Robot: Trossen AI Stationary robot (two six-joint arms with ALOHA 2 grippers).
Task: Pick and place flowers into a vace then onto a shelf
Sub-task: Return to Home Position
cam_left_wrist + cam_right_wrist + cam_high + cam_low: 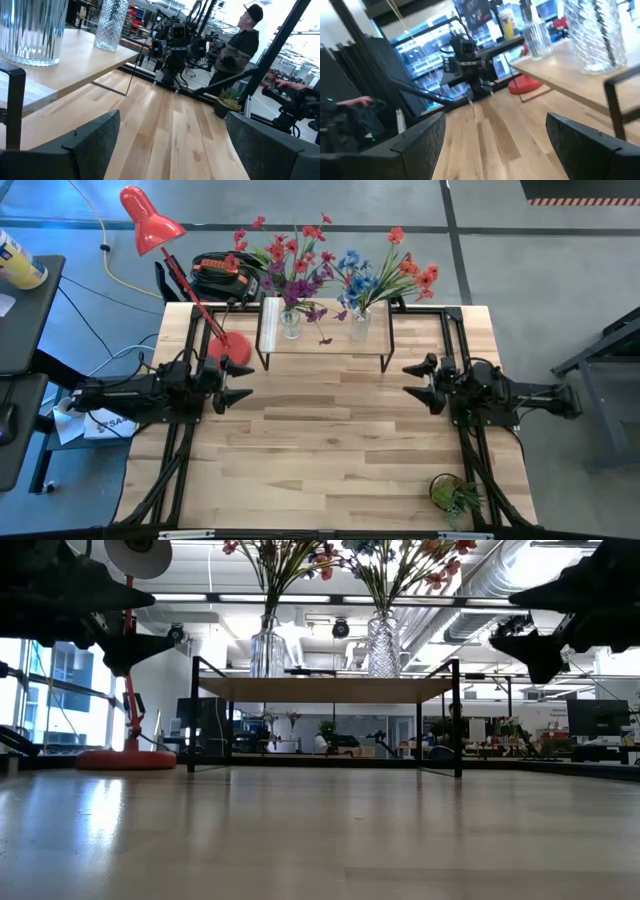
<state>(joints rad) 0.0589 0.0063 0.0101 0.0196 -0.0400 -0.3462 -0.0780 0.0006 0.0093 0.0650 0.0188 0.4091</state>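
Observation:
Two clear glass vases (291,323) (360,323) stand upright on the shelf (325,345) at the table's far middle. The left one holds red and purple flowers (290,260), the right one blue and orange flowers (385,275). A purple blossom (325,339) hangs over the shelf top. My left gripper (240,383) hovers open and level at the table's left side, pointing right. My right gripper (418,383) hovers open at the right side, pointing left. Both are nearer than the shelf and have nothing between their fingers (95,145) (420,145).
A red desk lamp (150,222) leans over the far left, its base (228,348) beside the shelf's left leg. A small leafy plant (458,496) sits at the near right corner. A black and orange tool (225,275) lies behind the table. A person (240,47) stands beyond the right edge.

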